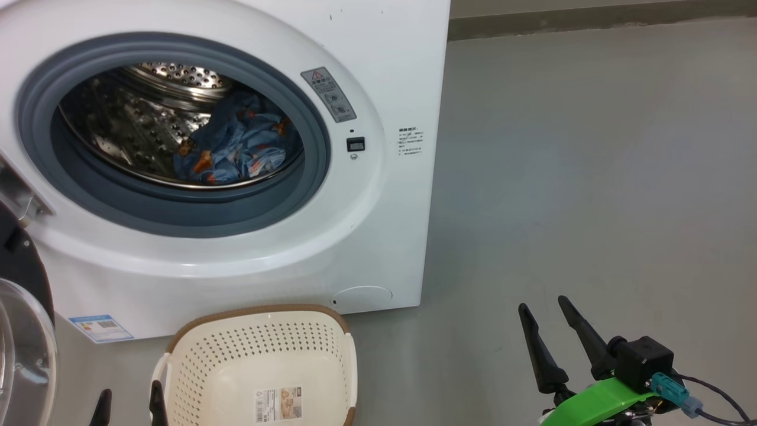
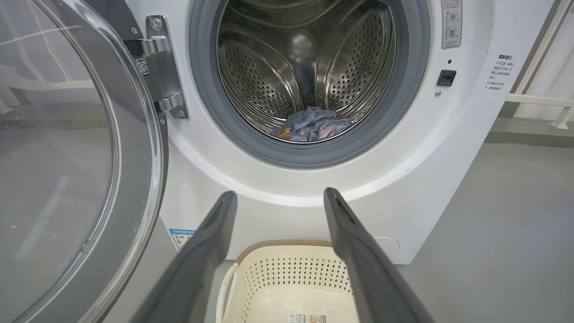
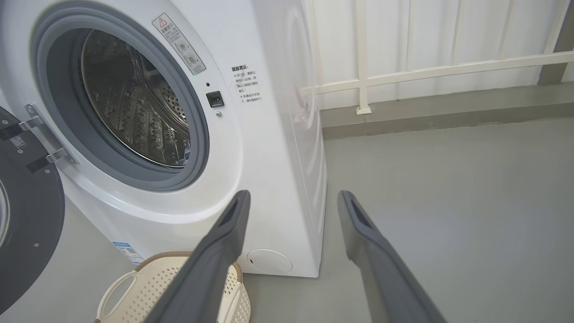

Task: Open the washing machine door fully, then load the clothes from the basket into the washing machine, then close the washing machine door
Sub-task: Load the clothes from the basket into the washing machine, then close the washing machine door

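A: Where are the clothes (image 1: 236,148)?
B: Low in the drum (image 2: 269,80) of the washer (image 1: 384,59). The basket (image 1: 260,312) on the floor before it holds none
A: So the door (image 2: 58,170) comes next. Which way from the claws?
B: It hangs swung out on its hinge at the washer's left front edge, just left of the left claw (image 2: 279,195). The right claw (image 1: 542,303) is well apart, past the washer's right corner
A: Jaws?
B: Both spread wide, holding nothing. I'd judge the left arm nearer; the door must swing rightward about its upright hinge
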